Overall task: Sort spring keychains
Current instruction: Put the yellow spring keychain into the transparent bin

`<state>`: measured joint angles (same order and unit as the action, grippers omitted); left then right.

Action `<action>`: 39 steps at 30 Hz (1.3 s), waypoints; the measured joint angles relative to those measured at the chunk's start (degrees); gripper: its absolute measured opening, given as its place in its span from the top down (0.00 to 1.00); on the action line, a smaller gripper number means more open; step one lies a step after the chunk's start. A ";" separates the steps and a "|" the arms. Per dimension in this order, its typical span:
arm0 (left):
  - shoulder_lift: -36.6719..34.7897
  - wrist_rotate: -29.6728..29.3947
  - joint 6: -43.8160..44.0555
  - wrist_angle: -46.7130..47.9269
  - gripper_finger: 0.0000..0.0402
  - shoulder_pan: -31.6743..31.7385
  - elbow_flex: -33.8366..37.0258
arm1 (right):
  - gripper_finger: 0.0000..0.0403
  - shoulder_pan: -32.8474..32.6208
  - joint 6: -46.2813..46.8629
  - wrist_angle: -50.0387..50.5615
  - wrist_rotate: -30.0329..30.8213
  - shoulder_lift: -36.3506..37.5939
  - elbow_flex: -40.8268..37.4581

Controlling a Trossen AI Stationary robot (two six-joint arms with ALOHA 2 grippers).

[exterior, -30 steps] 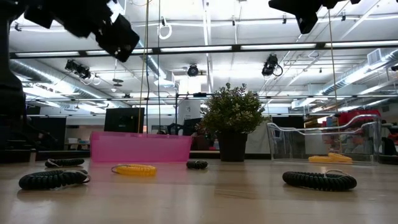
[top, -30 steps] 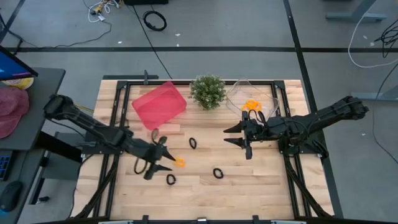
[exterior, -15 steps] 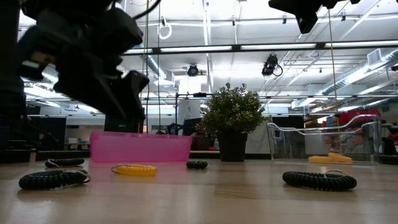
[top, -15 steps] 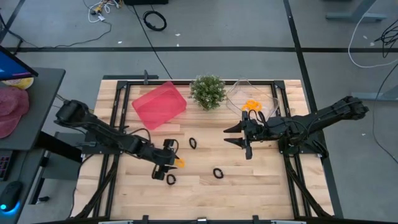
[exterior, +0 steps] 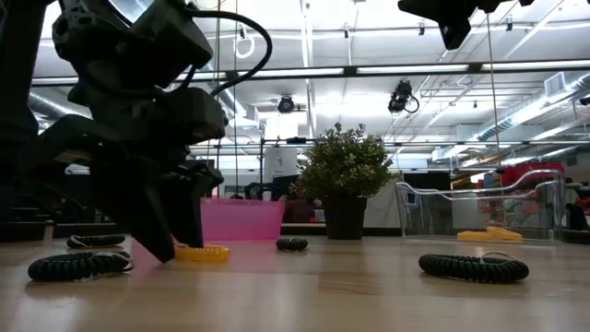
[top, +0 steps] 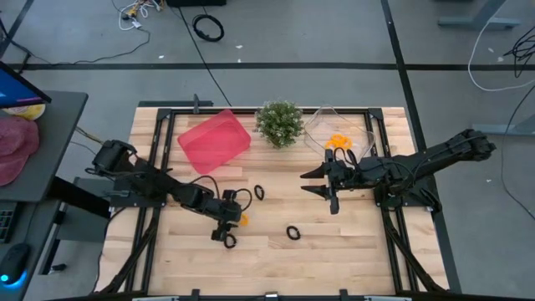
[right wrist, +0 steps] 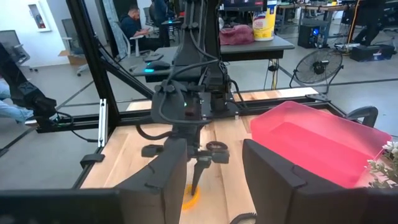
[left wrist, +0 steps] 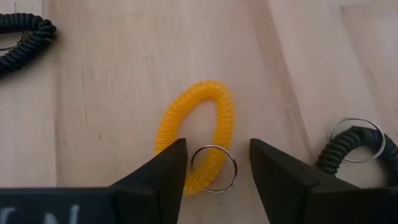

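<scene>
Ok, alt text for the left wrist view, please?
The left gripper hangs open, its dark fingers straddling the near end and metal ring of an orange spring keychain lying on the wooden table. Two black spring keychains sit at the edges, one farther off, one beside the gripper.

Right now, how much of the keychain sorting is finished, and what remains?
Done: some orange keychains already lie in the clear bin. In hand: the left gripper, jaws open, is down at the table around one end of the orange keychain, not gripping it yet. Left: four black keychains on the wood, and the pink bin looks empty. The right gripper waits above the table.
</scene>
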<state>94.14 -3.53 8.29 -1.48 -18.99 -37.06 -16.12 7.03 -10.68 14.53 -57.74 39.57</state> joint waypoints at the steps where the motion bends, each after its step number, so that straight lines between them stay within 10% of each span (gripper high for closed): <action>1: 0.40 0.26 0.01 0.09 0.57 0.49 -0.02 | 0.60 0.00 0.00 -0.02 0.00 0.00 0.00; 10: 0.07 7.61 -1.00 0.95 0.95 3.02 -1.07 | 0.60 0.00 -0.04 -0.03 0.01 0.00 0.00; 24: -0.22 7.47 -1.16 3.69 0.98 -0.43 -17.34 | 0.60 -0.71 -3.46 -0.52 -9.48 -1.27 0.00; 39: -0.30 0.17 2.27 4.79 0.98 -6.28 -29.20 | 0.60 -9.90 -42.36 -23.85 -10.61 -16.54 0.00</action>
<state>93.84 -3.36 10.57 3.31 -25.27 -66.26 -26.02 -35.33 -34.53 3.92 -74.28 39.57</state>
